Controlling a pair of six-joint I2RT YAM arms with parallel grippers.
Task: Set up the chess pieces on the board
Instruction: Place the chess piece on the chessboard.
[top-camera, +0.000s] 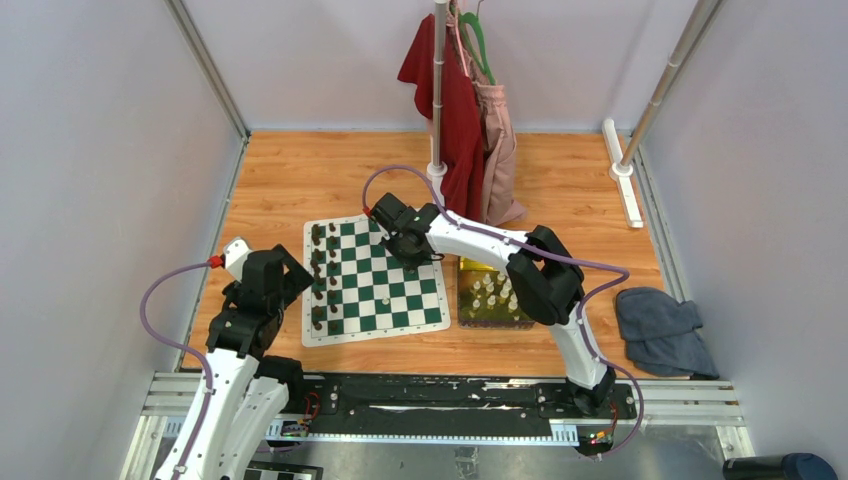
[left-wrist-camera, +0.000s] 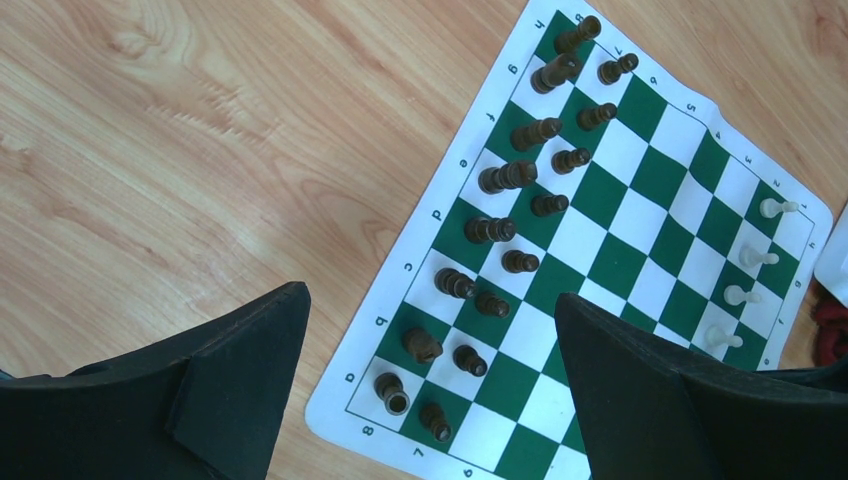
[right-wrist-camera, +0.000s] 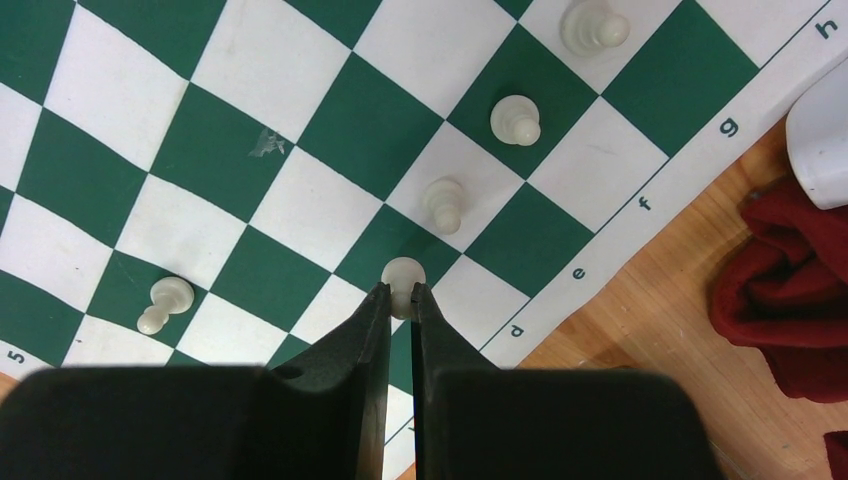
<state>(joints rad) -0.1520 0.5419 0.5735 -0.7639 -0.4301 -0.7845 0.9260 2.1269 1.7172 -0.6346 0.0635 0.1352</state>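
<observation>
The wooden desk (top-camera: 300, 170) is seen under both arms. The board (top-camera: 400, 300) is laid flat on it, right under the right tool (right-wrist-camera: 400, 297) and just ahead of the left tool (left-wrist-camera: 430, 300). A tray (top-camera: 468, 267) of white pieces (top-camera: 492, 295) is set to the right of the right tool. The left tool is held wide apart, with nothing in it. The right tool is clamped on a white pawn (right-wrist-camera: 403, 272) near the board's edge. Three more pawns (right-wrist-camera: 443, 203) are lined up past its tips. Dark pieces (left-wrist-camera: 510, 175) are lined up ahead of the left tool.
</observation>
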